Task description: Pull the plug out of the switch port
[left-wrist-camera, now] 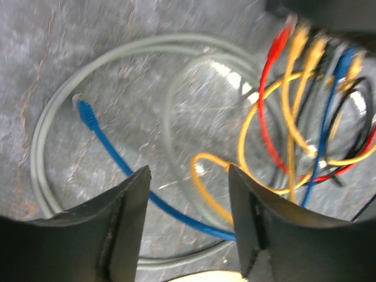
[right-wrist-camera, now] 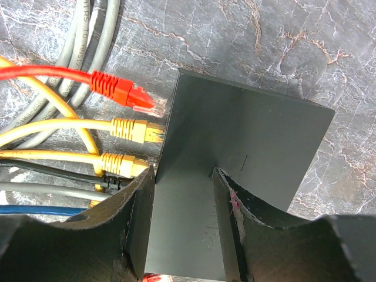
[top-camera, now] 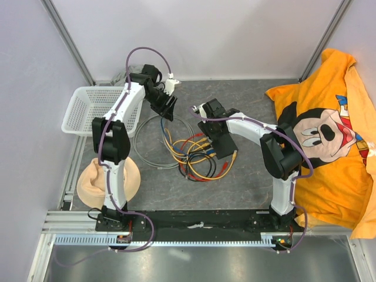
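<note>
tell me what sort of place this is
Probably a robot lab test cell: an aluminium-framed enclosure with plain walls, two arms bolted side by side, and staged props such as the switch with loose cables and a white basket.

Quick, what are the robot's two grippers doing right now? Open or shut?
Left gripper: open, holding nothing.
Right gripper: down at the switch; whether it grips it cannot be told.

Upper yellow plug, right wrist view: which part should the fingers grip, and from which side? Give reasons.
Grip the upper yellow plug by its ribbed boot, from above, pinching its two sides. The boot is the widest firm part, and the plug points straight into the switch, so a pull straight back should free it.
</note>
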`<action>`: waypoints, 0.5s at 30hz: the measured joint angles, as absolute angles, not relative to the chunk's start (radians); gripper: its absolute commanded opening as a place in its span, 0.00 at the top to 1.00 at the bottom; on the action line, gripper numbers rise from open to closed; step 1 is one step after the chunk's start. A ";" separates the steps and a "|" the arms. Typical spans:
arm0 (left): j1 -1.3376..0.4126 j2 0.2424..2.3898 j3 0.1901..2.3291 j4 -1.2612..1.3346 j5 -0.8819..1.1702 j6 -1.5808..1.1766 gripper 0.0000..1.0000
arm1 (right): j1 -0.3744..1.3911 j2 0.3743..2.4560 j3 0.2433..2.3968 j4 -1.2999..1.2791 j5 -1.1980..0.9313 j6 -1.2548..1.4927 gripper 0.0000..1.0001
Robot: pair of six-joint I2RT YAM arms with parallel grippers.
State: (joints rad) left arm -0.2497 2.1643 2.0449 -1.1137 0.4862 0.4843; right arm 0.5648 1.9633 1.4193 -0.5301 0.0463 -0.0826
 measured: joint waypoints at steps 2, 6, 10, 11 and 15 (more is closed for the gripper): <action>-0.257 2.126 2.020 -1.087 0.506 0.463 0.34 | 0.565 1.964 1.419 -0.530 0.046 -0.083 0.48; -0.263 1.970 1.903 -1.032 0.552 0.405 0.41 | 0.565 1.964 1.420 -0.530 0.047 -0.083 0.47; -0.263 1.675 1.520 -0.864 0.662 0.303 0.42 | 0.564 1.966 1.422 -0.530 0.048 -0.083 0.47; -0.263 1.594 1.403 -0.818 0.695 0.270 0.43 | 0.564 1.967 1.422 -0.529 0.048 -0.083 0.47; -0.311 1.373 1.017 -0.630 0.762 0.143 0.45 | 0.564 1.972 1.428 -0.531 0.049 -0.083 0.46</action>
